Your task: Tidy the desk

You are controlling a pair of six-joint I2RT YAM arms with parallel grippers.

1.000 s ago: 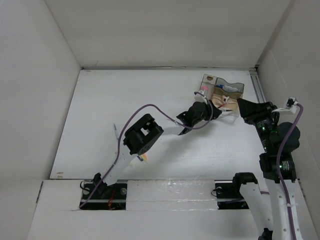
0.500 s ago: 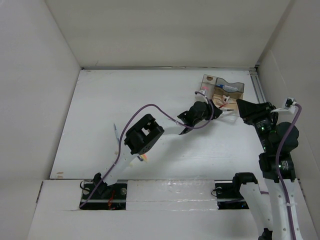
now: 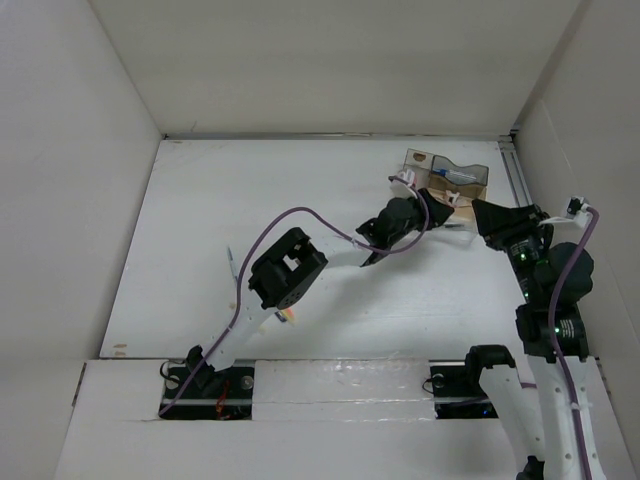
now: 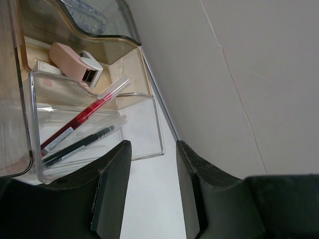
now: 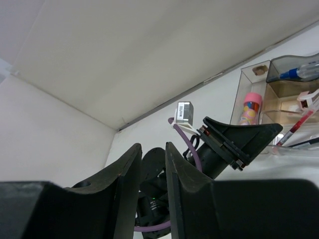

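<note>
Overhead view of a white desk [image 3: 250,200] walled by white panels. It spreads beneath two robot arms bolted at its near edge. A small clear tray [image 3: 470,172] with several compartments sits near the far right corner, close to the metal rail on the right edge.

The left arm reaches diagonally from the near left across the middle of the desk. Its left gripper [image 3: 437,197] ends at the near left side of the tray. In the left wrist view the fingers are spread apart with nothing between them, and the tray lies off to their left, toward the far right corner. The closest clear compartment holds a red pen [image 4: 79,122] and a black pen [image 4: 79,144] lying side by side. Their long axes run roughly across the gripper's line of approach. A pink dispenser [image 4: 75,62] rests in the amber compartment behind them.

The right arm stands along the right edge. Its right gripper [image 3: 482,212] points toward the near right corner of the tray, but well above it. Its fingers are almost together, with a thin gap and nothing held.

Only the left gripper is close to the tray. The left one points past the pen compartment, but it appears better placed for the next move there.
</note>
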